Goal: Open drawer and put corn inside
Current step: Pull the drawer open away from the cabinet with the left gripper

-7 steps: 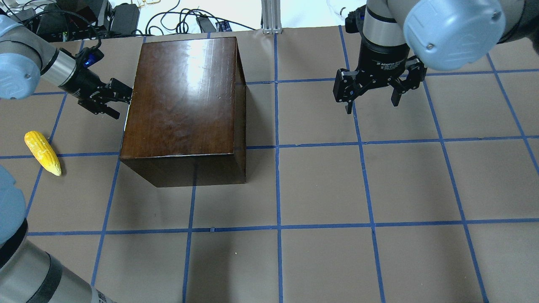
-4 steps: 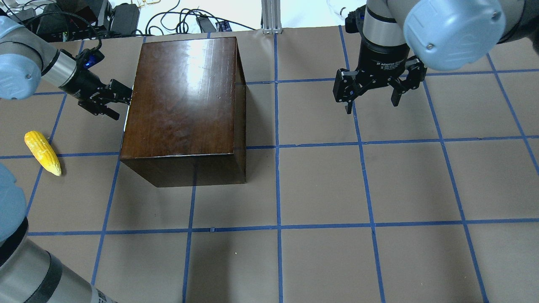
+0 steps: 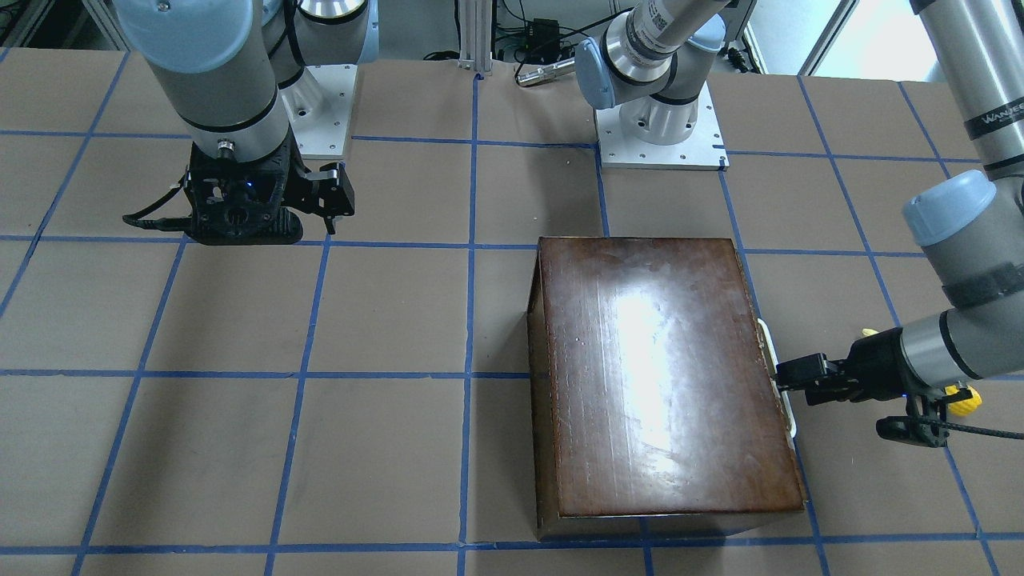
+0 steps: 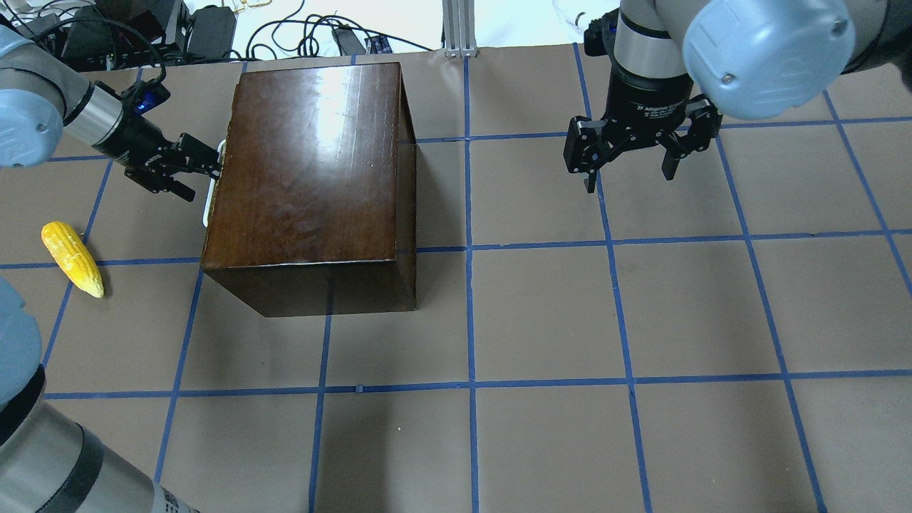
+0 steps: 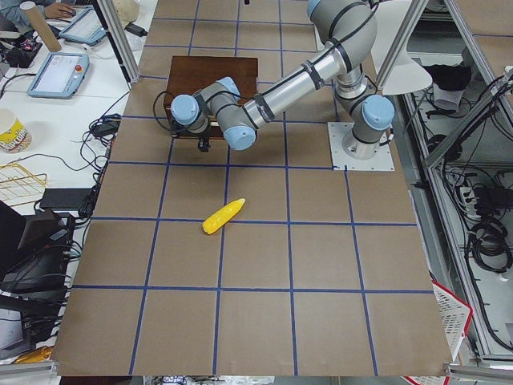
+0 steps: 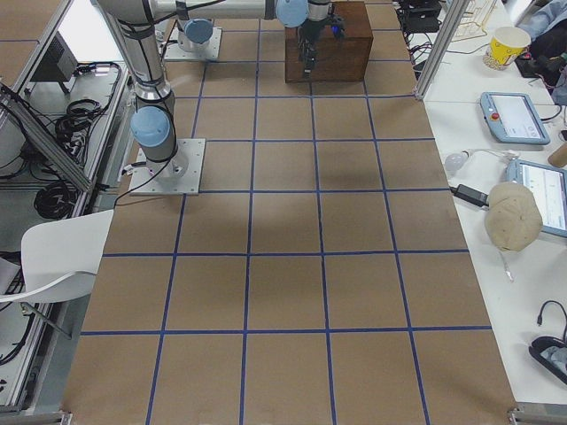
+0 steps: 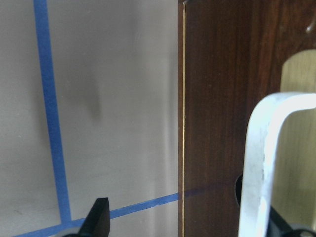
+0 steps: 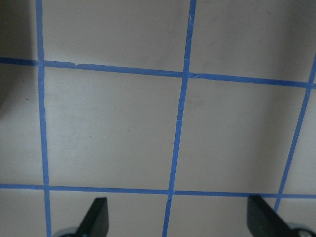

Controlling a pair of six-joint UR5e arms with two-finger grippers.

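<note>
Left gripper (image 4: 205, 179) points mostly down near the worktop's (image 4: 541, 320) far-left corner, jaws spread around the drawer (image 7: 217, 123) handle (image 4: 207, 208). Right gripper (image 4: 630, 179) points down, jaws spread.

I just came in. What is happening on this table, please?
The left end effector is at the white handle of the drawer in the dark wooden box, fingers apart, seemingly hooking it. The drawer looks barely out, if at all. The corn lies untouched on the table, beside the box. The right end effector hangs open over bare table, away from both.
</note>
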